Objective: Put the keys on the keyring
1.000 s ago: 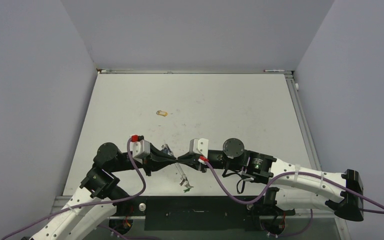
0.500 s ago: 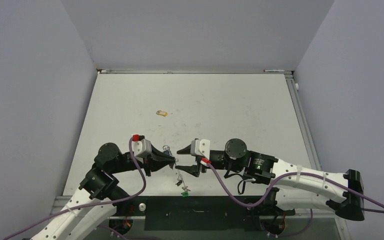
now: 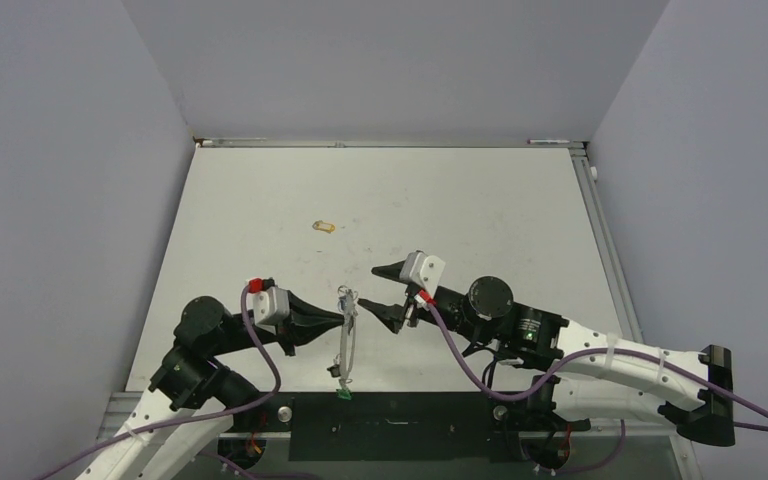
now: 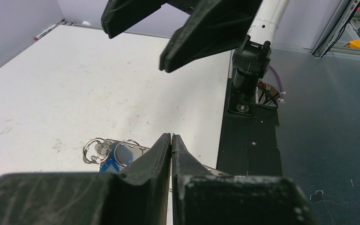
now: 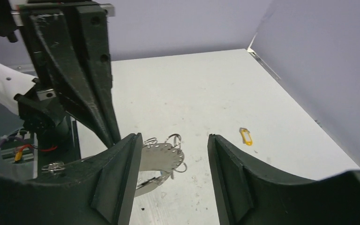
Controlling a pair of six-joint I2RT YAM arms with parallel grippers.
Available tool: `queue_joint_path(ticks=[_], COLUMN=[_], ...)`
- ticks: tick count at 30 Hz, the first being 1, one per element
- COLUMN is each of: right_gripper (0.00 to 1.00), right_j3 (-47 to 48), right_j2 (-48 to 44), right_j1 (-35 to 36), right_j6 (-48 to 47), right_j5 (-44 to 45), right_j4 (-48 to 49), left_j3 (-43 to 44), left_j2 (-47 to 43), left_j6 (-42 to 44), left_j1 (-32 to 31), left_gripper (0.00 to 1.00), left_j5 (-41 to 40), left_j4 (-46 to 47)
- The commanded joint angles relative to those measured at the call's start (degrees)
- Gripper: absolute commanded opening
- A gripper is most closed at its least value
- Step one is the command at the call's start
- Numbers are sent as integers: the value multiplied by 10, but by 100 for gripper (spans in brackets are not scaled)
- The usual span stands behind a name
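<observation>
Keyring [image 3: 346,342], a thin silvery piece seen nearly edge-on from above, appears lifted off the tabletop [image 3: 480,200]. It is pinched near its upper end by the left end effector [image 3: 343,318], whose two fingers are pressed together with no gap showing. A green-headed key [image 3: 342,392] dangles at the keyring's lower end. The left wrist view also shows a blue head [image 4: 107,165] and small split rings [image 4: 95,150] on the keyring, so part of the set appears to be threaded already.

The right end effector [image 5: 172,140] stands just to the right of the keyring and apart from it, fingers spread wide and holding nothing. In its own wrist view the keyring lies ahead of the gap between those fingers. One yellow-orange key [image 3: 324,227] lies flat on the tabletop, well beyond the keyring toward the far wall and slightly to its left.

Step in hand, as judged: one arm presents the keyring while the other is free between keys. The next move likely calls for the right end effector to close on the keyring beside the left end effector. The loose key must later be carried to the keyring's opening, which is too fine to locate in these views.
</observation>
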Motion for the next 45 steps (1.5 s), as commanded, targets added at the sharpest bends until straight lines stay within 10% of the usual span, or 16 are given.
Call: queue_joint_path(ticks=[1,10,22,36,45], right_gripper=[54,53,53,37,9], right_j3=[16,-43,-16,4,20], right_j2=[1,-6,67,92,116], right_j1=[2,0,-15,-22,-24], right_j6=[23,-11,-12,-8,-14], right_j5=[66,-127,-170,-190,-193], right_j4=[24,45,48,61,58], left_j3=[8,9,10,11,11], left_j2=[-15,-15,-15,-8,-8], left_j6=[1,-6,-7,-7,-7], left_j1=[5,10,14,14,14], left_gripper=[0,0,0,0,0], left_j5=[1,7,11,12,14], left_j4=[30,36,35,31,30])
